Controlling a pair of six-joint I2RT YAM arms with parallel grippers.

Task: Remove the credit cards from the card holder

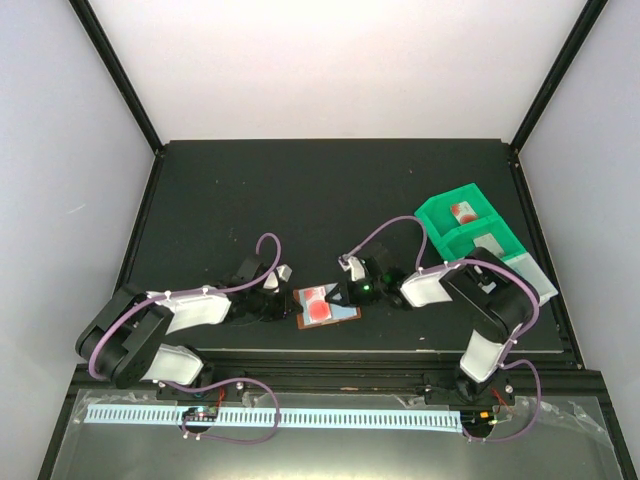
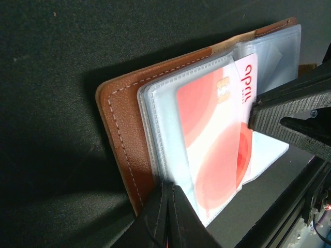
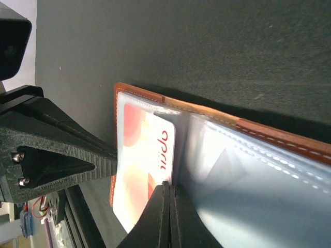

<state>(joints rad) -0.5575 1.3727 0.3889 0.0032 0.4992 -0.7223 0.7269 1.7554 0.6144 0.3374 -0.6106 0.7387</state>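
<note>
The brown leather card holder [image 1: 346,313] [image 2: 116,134] [image 3: 279,135] lies open on the black table, its clear pockets facing up. A white and red credit card [image 1: 316,302] [image 2: 217,134] [image 3: 142,155] sticks partway out of the left pocket. My left gripper [image 1: 290,305] [image 2: 170,185] is shut, its tips pressing on the pocket's outer edge beside the leather. My right gripper [image 1: 338,295] [image 3: 169,185] is shut, its tips meeting on the card's inner edge. Two more credit cards, a red-marked one [image 1: 462,211] and a greyish one [image 1: 490,245], lie in the green tray.
The green compartmented tray [image 1: 440,212] stands at the right, behind my right arm. The holder lies close to the table's near edge and its black rail [image 1: 330,352]. Black frame posts rise at the table's back corners.
</note>
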